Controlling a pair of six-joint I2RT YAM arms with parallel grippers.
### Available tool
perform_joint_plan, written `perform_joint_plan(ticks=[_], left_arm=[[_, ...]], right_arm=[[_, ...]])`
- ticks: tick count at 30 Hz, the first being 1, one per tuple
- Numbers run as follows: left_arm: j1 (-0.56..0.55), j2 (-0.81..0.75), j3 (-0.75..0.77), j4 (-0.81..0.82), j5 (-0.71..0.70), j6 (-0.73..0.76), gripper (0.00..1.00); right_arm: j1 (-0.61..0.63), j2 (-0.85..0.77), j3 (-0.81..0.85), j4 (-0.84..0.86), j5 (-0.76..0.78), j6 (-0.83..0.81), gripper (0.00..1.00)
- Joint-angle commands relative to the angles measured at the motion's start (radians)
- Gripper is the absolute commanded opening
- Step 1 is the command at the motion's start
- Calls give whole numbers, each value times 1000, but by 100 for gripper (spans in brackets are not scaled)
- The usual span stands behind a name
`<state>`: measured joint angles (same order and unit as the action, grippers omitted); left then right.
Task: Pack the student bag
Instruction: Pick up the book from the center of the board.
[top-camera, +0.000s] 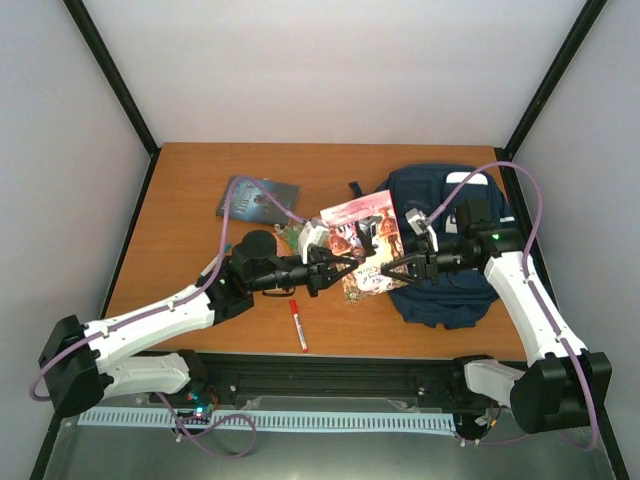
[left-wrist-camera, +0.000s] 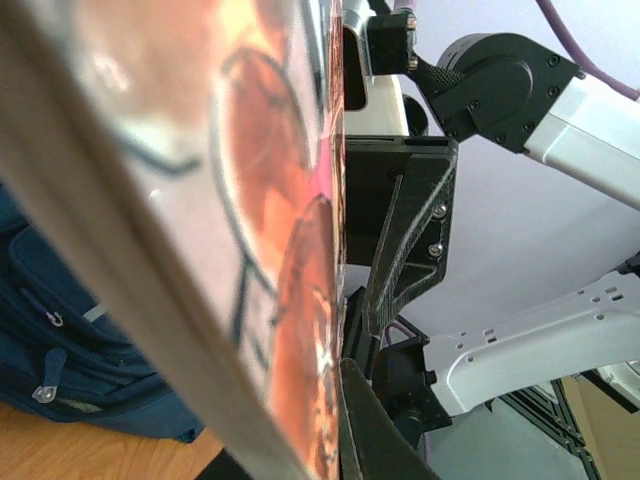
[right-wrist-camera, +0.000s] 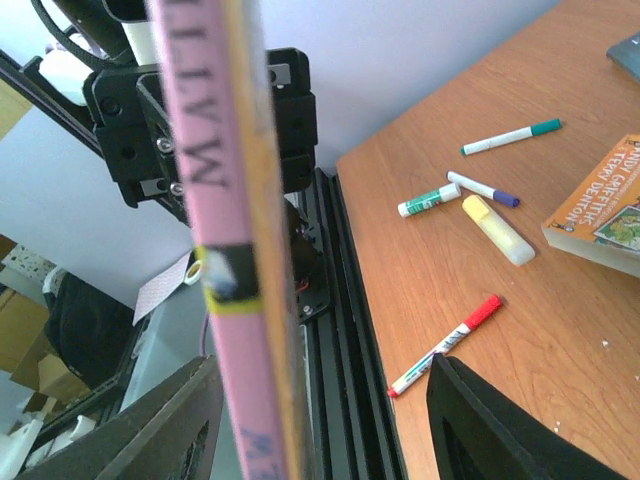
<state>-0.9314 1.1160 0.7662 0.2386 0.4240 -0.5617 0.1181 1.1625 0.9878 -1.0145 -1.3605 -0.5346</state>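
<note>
Here we are looking down on a wooden tabletop (top-camera: 180, 220) where the student bag (top-camera: 445, 295), navy with a white patch, is lying flat toward the far right corner, partly under the right arm. Over its left edge a pink-spined book (top-camera: 362, 238) is being held up off the tabletop between the two arms. The left fingers (left-wrist-camera: 365, 430) are clamping tight on the book. Its glossy orange-and-pink cover is filling most of the left wrist view, with the bag's zipped pockets showing low behind it. The right fingers (right-wrist-camera: 475, 425) are standing well apart on either side of the book's spine. One is sitting close beside it and the other is clearly away from it, so they are gripping nothing. Toward the far left of centre a dark book (top-camera: 257, 197) is lying flat, well apart from the bag. Near the front edge a red marker (top-camera: 298, 325) is lying alone. From the right wrist we are also seeing a green-capped marker (right-wrist-camera: 505, 137), a second marker with a green band (right-wrist-camera: 428, 200), and a purple-capped marker (right-wrist-camera: 482, 188) just beside a pale yellow stick (right-wrist-camera: 498, 230). Near them the corner of an orange paperback (right-wrist-camera: 600, 215) is showing.
</note>
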Motion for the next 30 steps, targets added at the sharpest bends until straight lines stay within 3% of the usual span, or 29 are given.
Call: perform_joint_plan(ticks=[1, 6, 10, 12, 14, 17, 23, 30], left_arm=[[-1, 41, 60, 70, 16, -34, 1], [-1, 63, 70, 81, -2, -46, 1], [0, 72, 92, 22, -54, -39, 6], [0, 82, 113, -35, -111, -28, 23], [2, 100, 133, -85, -156, -21, 56], [5, 143, 171, -150, -237, -31, 77], [11, 329, 327, -382, -440, -73, 78], [29, 616, 580, -567, -496, -97, 75]], right_arm=[[-5, -18, 11, 51, -69, 37, 55], [-7, -8, 23, 56, -78, 54, 23], [-43, -10, 27, 125, -64, 178, 11], [-90, 10, 71, 87, -58, 183, 3], [-139, 39, 138, 32, -25, 168, 3], [-231, 55, 167, 17, 26, 195, 3], [-409, -37, 120, 107, 283, 265, 3], [-548, -129, 148, 26, 491, 178, 3]])
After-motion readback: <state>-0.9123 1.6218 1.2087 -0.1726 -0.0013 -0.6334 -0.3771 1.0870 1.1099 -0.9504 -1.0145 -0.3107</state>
